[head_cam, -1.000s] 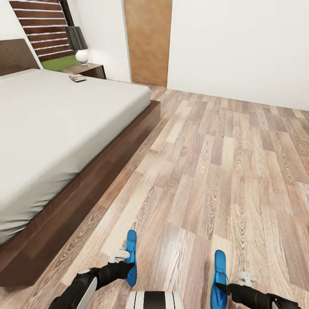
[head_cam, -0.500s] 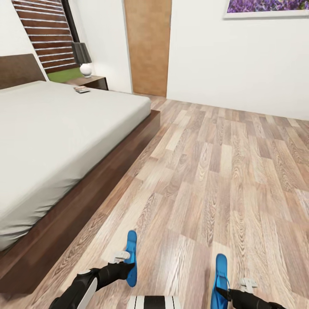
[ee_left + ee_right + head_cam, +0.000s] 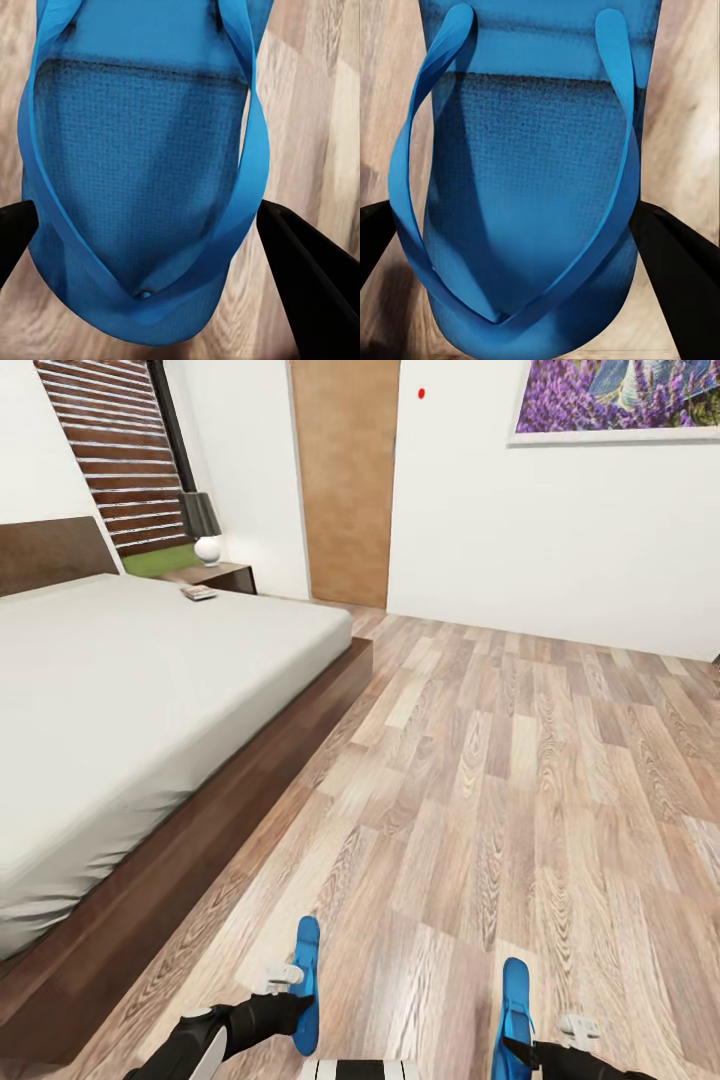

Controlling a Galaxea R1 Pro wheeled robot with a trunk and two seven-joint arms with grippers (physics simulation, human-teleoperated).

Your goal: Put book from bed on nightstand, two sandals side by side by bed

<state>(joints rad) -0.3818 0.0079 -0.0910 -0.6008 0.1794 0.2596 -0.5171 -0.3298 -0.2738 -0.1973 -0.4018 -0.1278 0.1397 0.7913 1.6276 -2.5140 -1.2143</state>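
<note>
Wood-plank flooring [image 3: 520, 760] fills the room from my base out to the white wall, with the bed [image 3: 120, 690] running from nine o'clock up toward eleven. I carry one sandal per arm: the left sandal [image 3: 306, 980] stands on edge in my left gripper [image 3: 290, 1000] at about seven o'clock, the right sandal [image 3: 514, 1015] likewise on edge in my right gripper [image 3: 545, 1050] at about five o'clock, the two well apart. In the left wrist view the dark fingers [image 3: 300, 292] press against both sides of the sole with the blue strap looping between them; the right wrist view shows the same pinch, fingers [image 3: 675, 270] closed on the sole edges. The book [image 3: 198, 592] lies near the far corner of the mattress at eleven o'clock, just beside the nightstand [image 3: 225, 574] that bears a lamp [image 3: 203, 525]; that step is not yet done. My judgement: the step in hand is setting the pair down by the bed frame. To do it well I would bring both arms toward nine o'clock, turn each sole flat to the floor, close the gap until the sandals lie parallel and near each other, lower until contact, then release. Risk: dropping from edge-on would let them tip askew
</note>
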